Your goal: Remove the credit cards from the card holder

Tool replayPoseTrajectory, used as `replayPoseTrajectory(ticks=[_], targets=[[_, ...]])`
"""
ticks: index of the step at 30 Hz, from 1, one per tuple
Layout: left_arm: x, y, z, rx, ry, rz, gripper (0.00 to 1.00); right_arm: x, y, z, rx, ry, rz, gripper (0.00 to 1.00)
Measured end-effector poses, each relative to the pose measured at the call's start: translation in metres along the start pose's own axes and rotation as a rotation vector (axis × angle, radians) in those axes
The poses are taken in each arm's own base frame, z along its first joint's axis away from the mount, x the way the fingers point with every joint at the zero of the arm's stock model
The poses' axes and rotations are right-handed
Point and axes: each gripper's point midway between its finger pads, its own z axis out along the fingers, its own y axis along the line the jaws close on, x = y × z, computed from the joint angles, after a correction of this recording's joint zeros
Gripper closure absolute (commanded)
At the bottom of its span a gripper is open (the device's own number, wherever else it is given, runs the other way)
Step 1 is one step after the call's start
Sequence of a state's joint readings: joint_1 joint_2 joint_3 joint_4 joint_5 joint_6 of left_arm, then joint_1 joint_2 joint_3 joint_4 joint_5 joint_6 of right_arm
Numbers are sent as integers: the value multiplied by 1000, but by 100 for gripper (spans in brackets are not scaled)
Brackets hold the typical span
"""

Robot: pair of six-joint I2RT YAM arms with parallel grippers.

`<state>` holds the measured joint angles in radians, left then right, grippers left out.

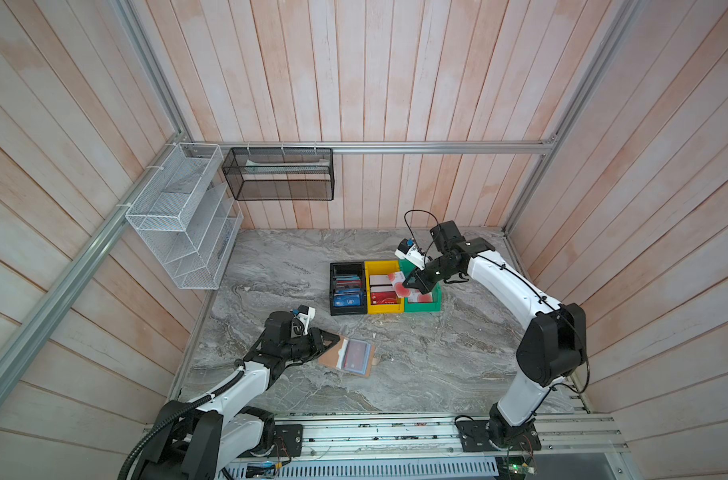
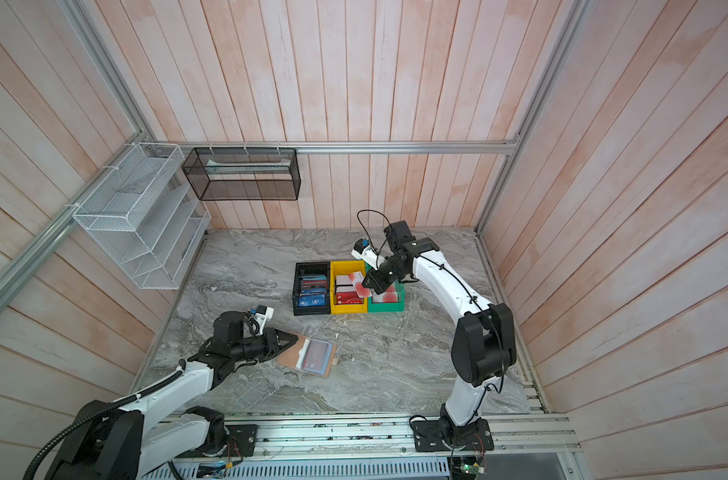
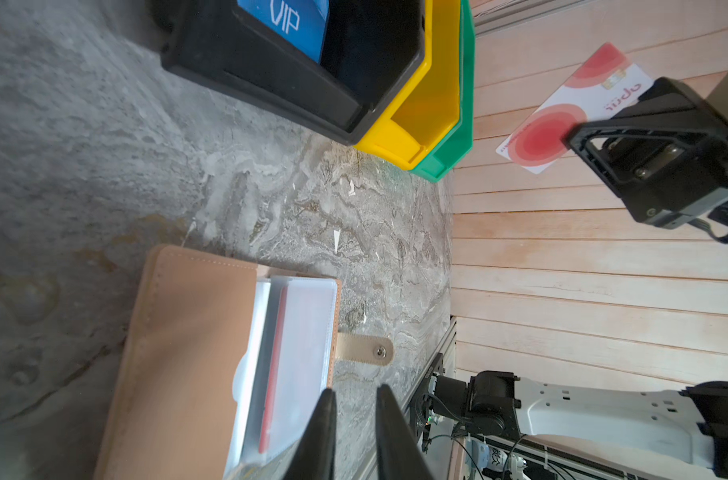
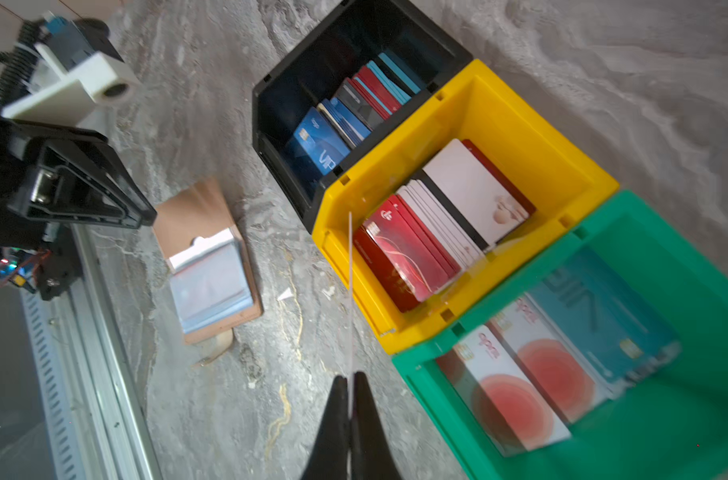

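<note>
Black bin (image 1: 347,311), yellow bin (image 1: 385,309), green bin (image 1: 422,307) abut on seemingly marble tabletop (image 1: 279,274).

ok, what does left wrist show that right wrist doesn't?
Left wrist only: the face of the white card, clamped in the right gripper; a red card edge-on inside the card holder sleeve; the left gripper, its jaws slightly apart with nothing between.
Right wrist only: red and white cards stacked in the yellow bin, red-circle cards in the green bin; the held card shows just as a thin edge.
Both: card holder, black bin with a blue VIP card, marble table.
</note>
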<state>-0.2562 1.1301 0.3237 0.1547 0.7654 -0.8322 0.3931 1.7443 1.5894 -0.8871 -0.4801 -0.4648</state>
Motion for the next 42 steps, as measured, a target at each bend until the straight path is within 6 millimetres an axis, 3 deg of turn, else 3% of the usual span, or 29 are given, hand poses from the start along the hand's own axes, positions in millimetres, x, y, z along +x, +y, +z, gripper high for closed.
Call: replayPoseTrajectory(ticks=[6,11,19,34,42], targets=[[-3,-1,2,5,1,13,79,4,-31,-33,234,110,-179,100],[-4,-1,3,6,0,13,80,26,-51,-42,338,257,-256,100],[-5,-2,3,12,-7,18,80,61,-65,-23,353,422,-316,100],[-4,4,6,0,5,2,80,77,-62,18,321,533,-402,100],[-7,5,6,-1,-5,-1,80,82,-67,26,327,554,-425,100]])
